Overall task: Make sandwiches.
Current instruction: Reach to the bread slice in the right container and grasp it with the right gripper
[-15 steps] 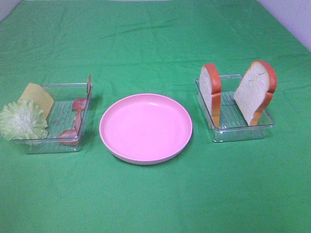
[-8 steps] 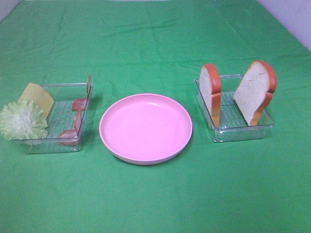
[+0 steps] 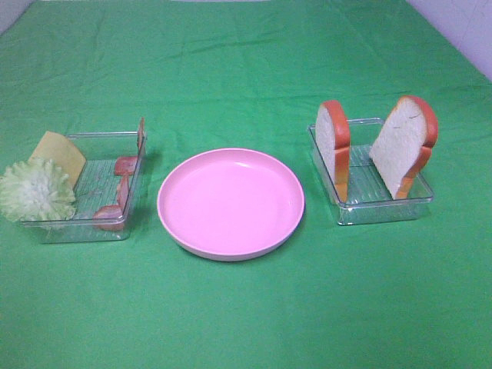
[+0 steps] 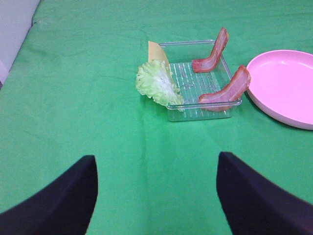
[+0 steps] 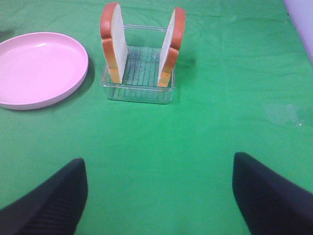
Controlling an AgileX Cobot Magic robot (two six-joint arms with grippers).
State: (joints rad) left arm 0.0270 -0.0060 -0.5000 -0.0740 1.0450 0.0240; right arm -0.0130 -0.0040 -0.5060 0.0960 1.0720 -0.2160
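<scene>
Standing in tray [image 5: 137, 96]: bread slices [image 5: 114, 36] (right gripper [image 5: 157, 161] seemingly spread).

No legible text or labels

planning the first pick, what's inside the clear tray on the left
Two bacon strips, a cheese slice, and a lettuce leaf spilling over the tray rim. The lettuce hides the cheese's lower part.

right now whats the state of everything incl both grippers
pink plate, bare
bread slice by plate, upright in bread tray
outer bread slice, leaning in bread tray
lettuce, draped over fillings tray edge
cheese, tilted at fillings tray edge
bacon strips, propped on fillings tray wall
left gripper, open, empty
right gripper, open, empty
</scene>
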